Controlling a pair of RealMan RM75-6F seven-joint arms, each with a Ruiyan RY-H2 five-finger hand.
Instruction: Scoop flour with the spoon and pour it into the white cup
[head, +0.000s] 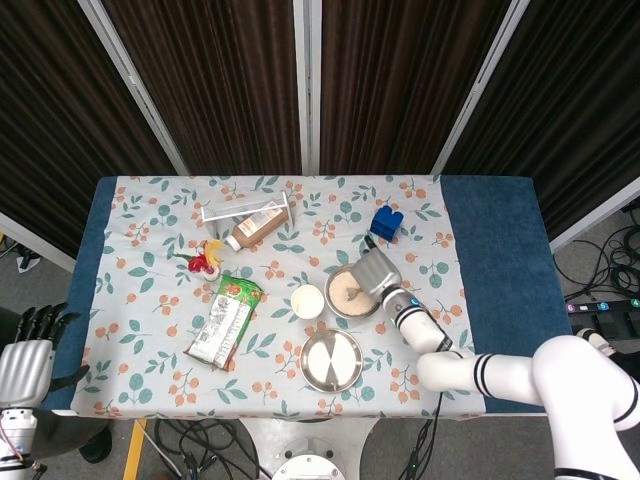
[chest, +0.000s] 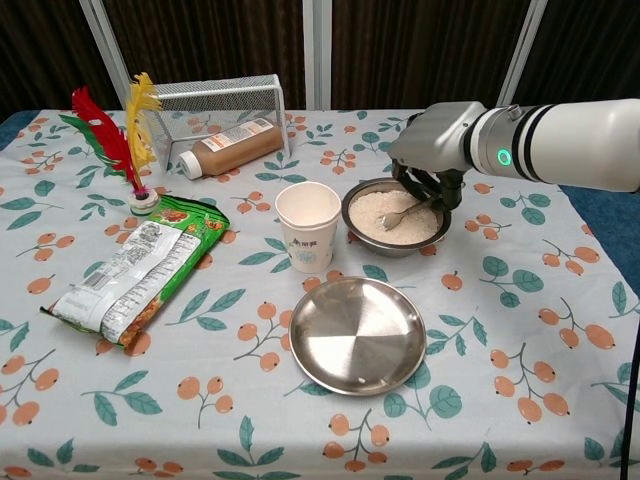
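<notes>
A steel bowl (chest: 354, 218) of pale flour (chest: 385, 210) stands at mid-table, also seen from the head camera as the bowl (head: 334, 305). My right hand (chest: 432, 150) hovers over the bowl's right side and grips a metal spoon (chest: 401, 214), whose tip is dug into the flour. In the head view the right hand (head: 376, 273) covers part of the bowl. The white cup (chest: 308, 226) stands upright just left of the bowl, shown from above as the cup (head: 307, 301). My left hand (head: 28, 352) hangs off the table's left edge, fingers apart, holding nothing.
An empty steel plate (chest: 358, 334) lies in front of the bowl. A green snack bag (chest: 135, 270), a feathered shuttlecock (chest: 122, 145), a brown bottle (chest: 233, 146) under a wire rack (chest: 215, 98), and a blue block (chest: 436, 141) stand around.
</notes>
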